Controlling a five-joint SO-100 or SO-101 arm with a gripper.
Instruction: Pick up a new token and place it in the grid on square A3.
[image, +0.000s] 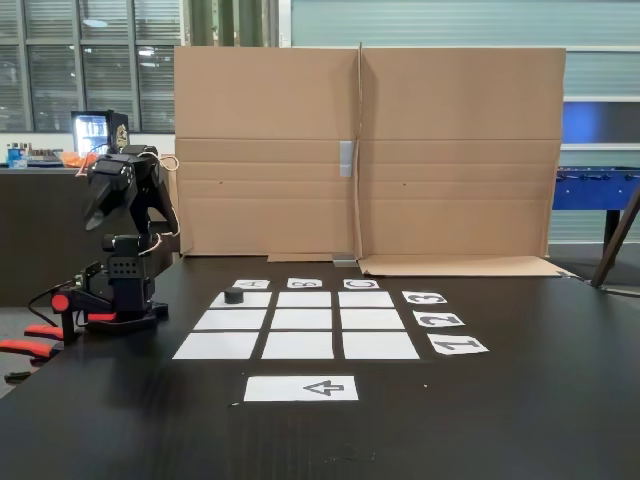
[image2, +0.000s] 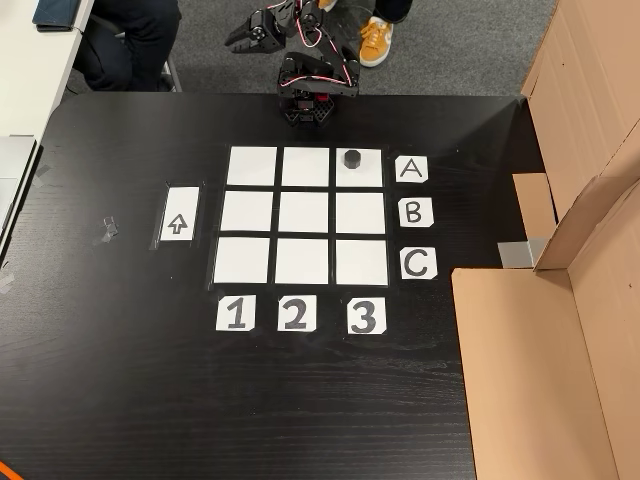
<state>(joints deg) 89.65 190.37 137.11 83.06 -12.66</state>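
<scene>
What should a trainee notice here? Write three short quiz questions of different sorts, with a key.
1. True or false: the token lies on the cell in line with card A and card 3.
2. How many white cells make up the grid?
3. The arm is: (a) stretched over the grid, (b) folded back, off the grid, (c) lifting the token.
Key: 1 true; 2 nine; 3 b.

I see both views evenly lit and sharp; the black table (image: 520, 420) shows soft glare, shadows weak.
</scene>
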